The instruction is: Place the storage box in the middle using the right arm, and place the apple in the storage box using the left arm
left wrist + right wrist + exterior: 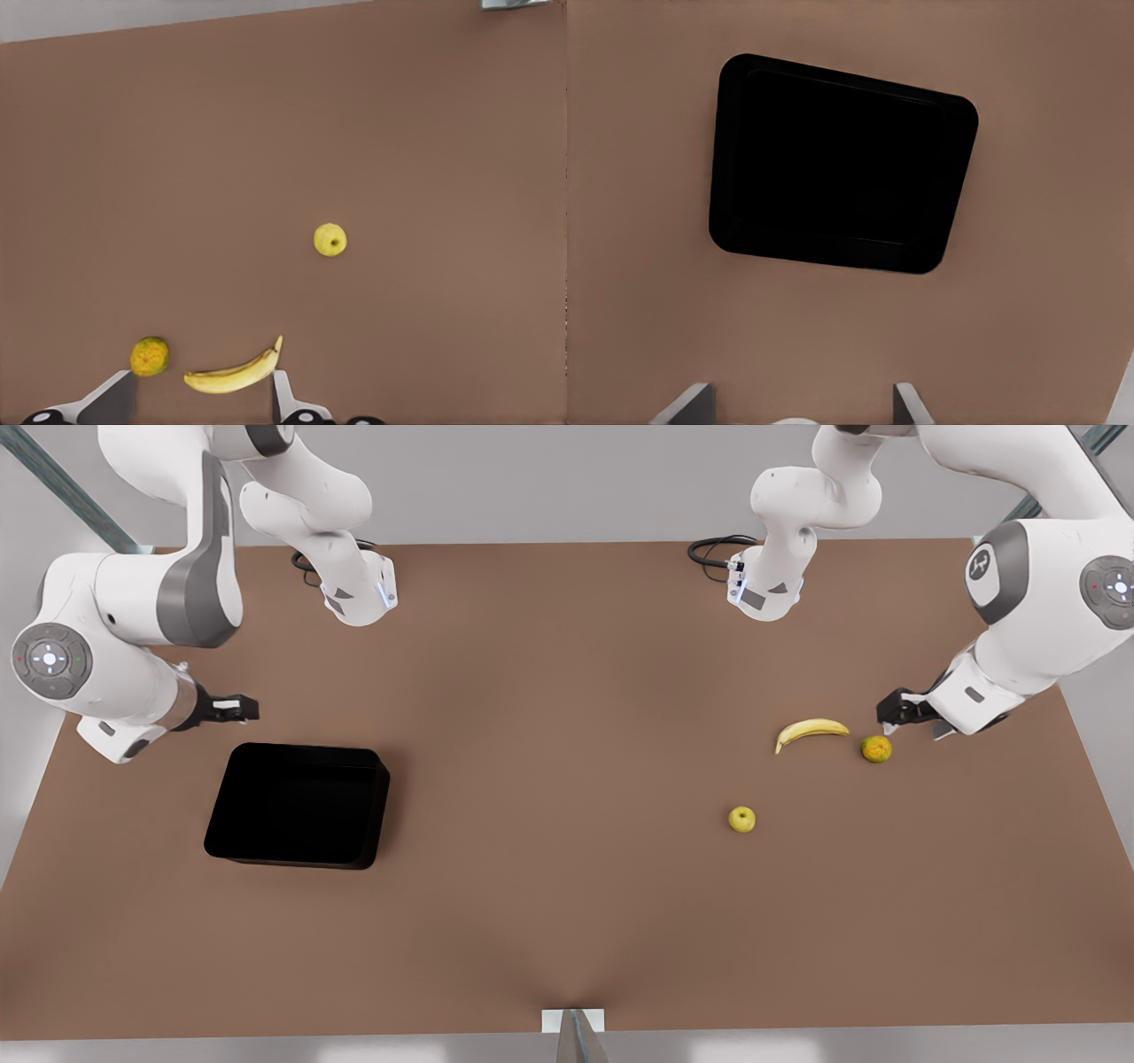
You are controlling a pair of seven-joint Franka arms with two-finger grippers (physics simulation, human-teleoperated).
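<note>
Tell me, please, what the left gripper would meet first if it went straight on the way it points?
Probably the banana, lying between the left gripper's open fingers in its wrist view; depth is unclear.

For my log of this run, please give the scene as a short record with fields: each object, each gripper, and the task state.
storage box: on the table, at the front view's left, nothing inside
apple: on the table, front view's right, apart from the other fruits
banana: beside the mottled fruit, not touching
right gripper: open, near the storage box, holds nothing
left gripper: open, near the mottled fruit, holds nothing
task state: neither step done
</note>
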